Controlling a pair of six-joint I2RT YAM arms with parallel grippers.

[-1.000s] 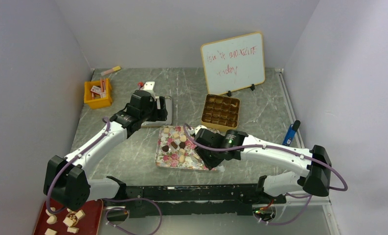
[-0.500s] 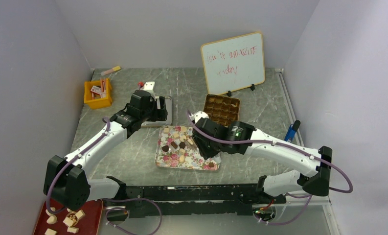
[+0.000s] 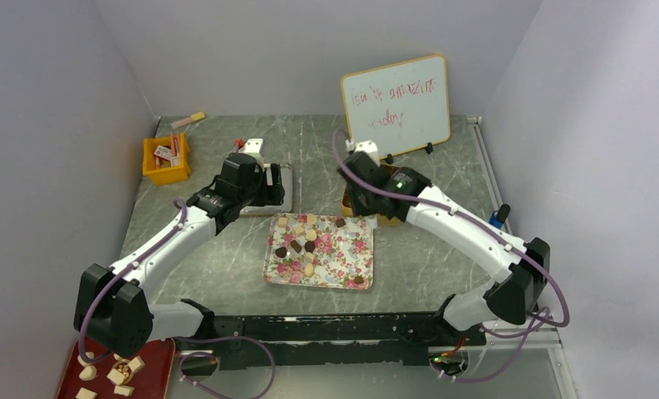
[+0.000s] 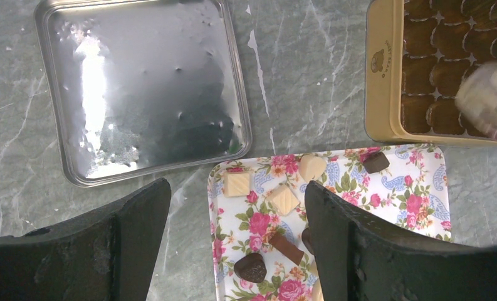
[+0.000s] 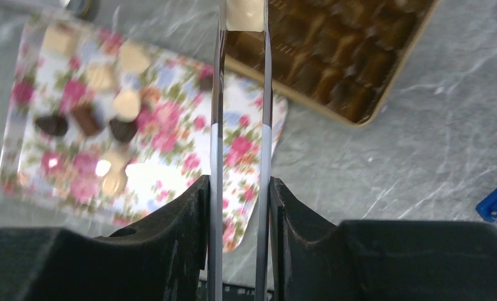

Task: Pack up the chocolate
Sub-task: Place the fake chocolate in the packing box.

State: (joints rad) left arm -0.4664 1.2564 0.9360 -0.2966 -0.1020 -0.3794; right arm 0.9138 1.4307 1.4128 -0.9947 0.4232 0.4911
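Note:
Several small dark, tan and cream chocolates (image 3: pixel 299 244) lie on the floral tray (image 3: pixel 342 253), also in the left wrist view (image 4: pixel 282 199). My left gripper (image 4: pixel 236 204) is open and empty, hovering over the tray's far left corner (image 3: pixel 263 187). My right gripper (image 5: pixel 239 182) is shut on metal tongs (image 5: pixel 215 113), whose tips pinch a cream chocolate (image 5: pixel 244 14) above the near edge of the gold compartment box (image 5: pixel 358 63). In the top view the right gripper (image 3: pixel 361 176) covers most of that box (image 3: pixel 347 202).
A silver tin lid (image 4: pixel 145 88) lies left of the box. A whiteboard (image 3: pixel 396 106) stands at the back. A yellow bin (image 3: pixel 166 158) sits far left, a blue object (image 3: pixel 500 218) at the right, and a red tray (image 3: pixel 151 366) below the table edge.
My right arm has lifted off the floral tray and swung back over the gold box, carrying the tongs with a cream piece. The left arm has not moved.

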